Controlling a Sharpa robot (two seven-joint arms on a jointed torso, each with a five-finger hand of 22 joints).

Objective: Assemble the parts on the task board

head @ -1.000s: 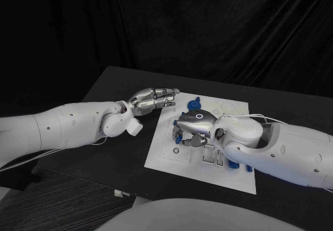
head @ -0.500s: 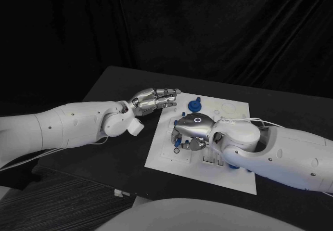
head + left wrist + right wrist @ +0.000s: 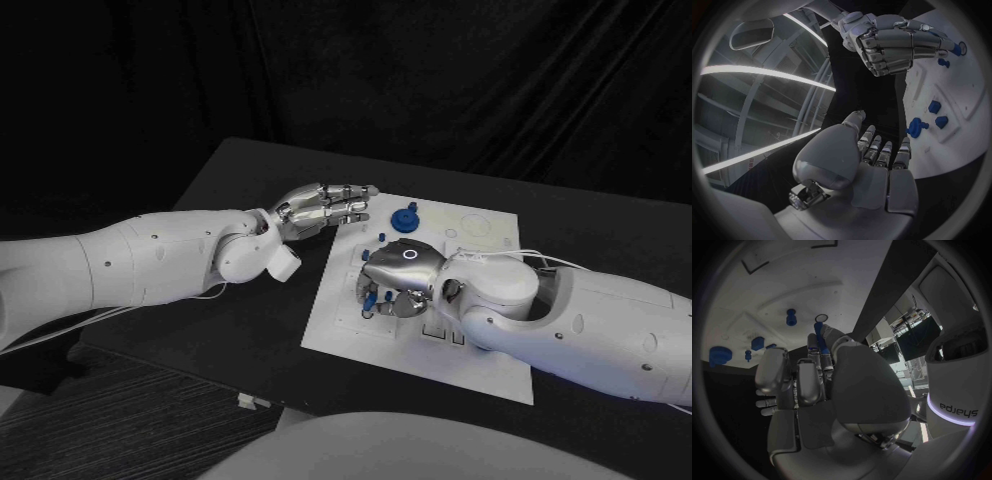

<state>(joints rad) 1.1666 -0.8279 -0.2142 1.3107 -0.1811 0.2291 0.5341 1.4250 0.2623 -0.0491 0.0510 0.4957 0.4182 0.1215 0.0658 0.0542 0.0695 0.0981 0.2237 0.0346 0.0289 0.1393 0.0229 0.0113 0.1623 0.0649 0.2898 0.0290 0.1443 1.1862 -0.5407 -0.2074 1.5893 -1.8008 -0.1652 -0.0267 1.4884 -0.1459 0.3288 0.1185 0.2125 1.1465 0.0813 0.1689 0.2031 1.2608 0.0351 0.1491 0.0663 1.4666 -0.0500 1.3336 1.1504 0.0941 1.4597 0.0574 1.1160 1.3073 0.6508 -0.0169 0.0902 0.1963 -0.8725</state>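
The right hand (image 3: 400, 272) is hovering low over the middle of the white task board (image 3: 490, 365) at frame centre, pinching a slim blue peg (image 3: 819, 334) between thumb and fingers. The left hand (image 3: 320, 208) is hanging at the board's upper-left edge, fingers extended, holding nothing. A blue round part (image 3: 405, 216) is sitting on the board's upper portion.

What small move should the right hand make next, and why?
Probably lower the blue part into the round hole just beyond its tip; the right hand holds it over the task board.
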